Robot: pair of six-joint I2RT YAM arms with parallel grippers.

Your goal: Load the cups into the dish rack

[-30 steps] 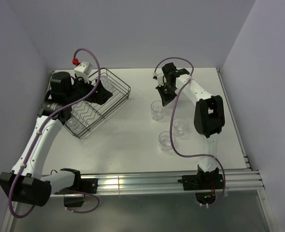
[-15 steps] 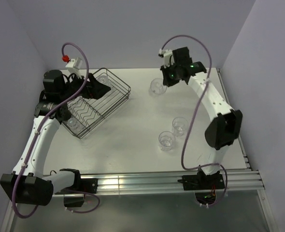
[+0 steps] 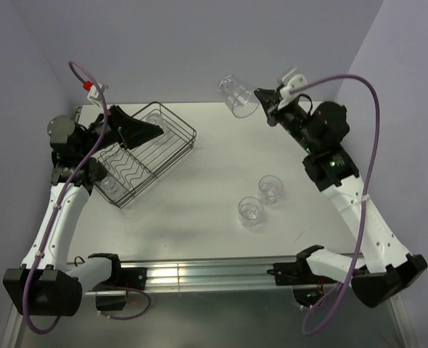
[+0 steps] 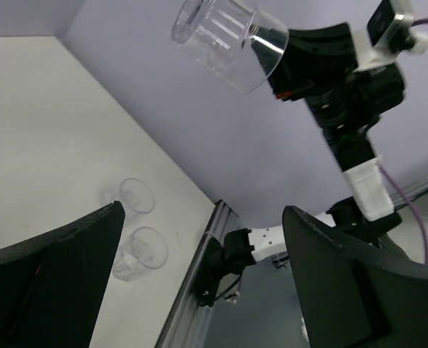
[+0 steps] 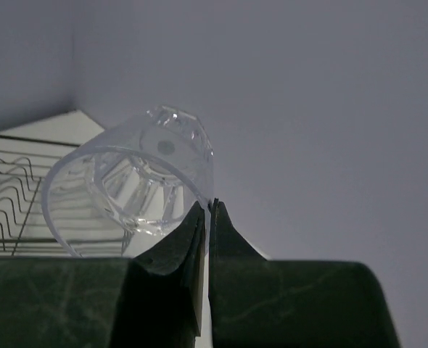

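My right gripper (image 3: pixel 262 98) is shut on the rim of a clear ribbed cup (image 3: pixel 237 94), held high near the back wall and tipped on its side. The right wrist view shows the fingertips (image 5: pixel 199 217) pinching the wall of that cup (image 5: pixel 138 181); the left wrist view shows the cup (image 4: pixel 225 40) in the air. The black wire dish rack (image 3: pixel 183 129) stands at the back left, with one cup (image 3: pixel 154 118) at its far end and another (image 3: pixel 111 185) at its near end. My left gripper (image 3: pixel 145 130) hangs open above the rack, empty. Two cups (image 3: pixel 270 188) (image 3: pixel 249 210) stand on the table.
A metal rail (image 3: pixel 221 272) runs along the table's near edge, by both arm bases. Walls close in the back and both sides. The rack's wavy dividers (image 5: pixel 11 196) show to the left of the held cup. My right arm (image 4: pixel 352 123) stretches up across the left wrist view.
The right gripper lifted a cup off the table, raised it toward the back wall and tipped it sideways. The left arm rose, gripper open.
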